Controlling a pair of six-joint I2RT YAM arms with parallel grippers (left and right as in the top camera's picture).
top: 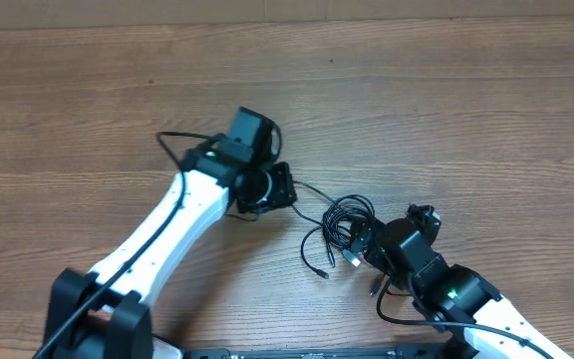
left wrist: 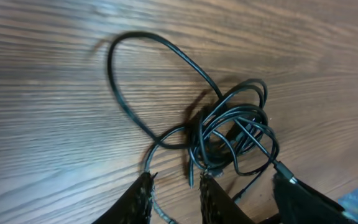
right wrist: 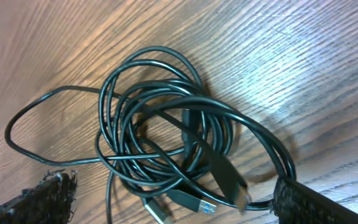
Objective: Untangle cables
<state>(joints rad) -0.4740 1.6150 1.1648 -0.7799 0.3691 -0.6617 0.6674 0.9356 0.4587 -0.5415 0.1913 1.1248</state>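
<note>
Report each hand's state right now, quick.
Left hand: fingers narrowly apart, above the cables, holding nothing.
Right hand: wide open over the cables, holding nothing.

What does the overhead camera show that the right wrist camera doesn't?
Only overhead: the left arm and right arm, with the left gripper above a strand of the cables. Only the right wrist: the plug ends close up, one silvery-tipped, and the right gripper open wide, a finger at each side of the pile. Both: the cables tangled in one bundle on the wooden table.
</note>
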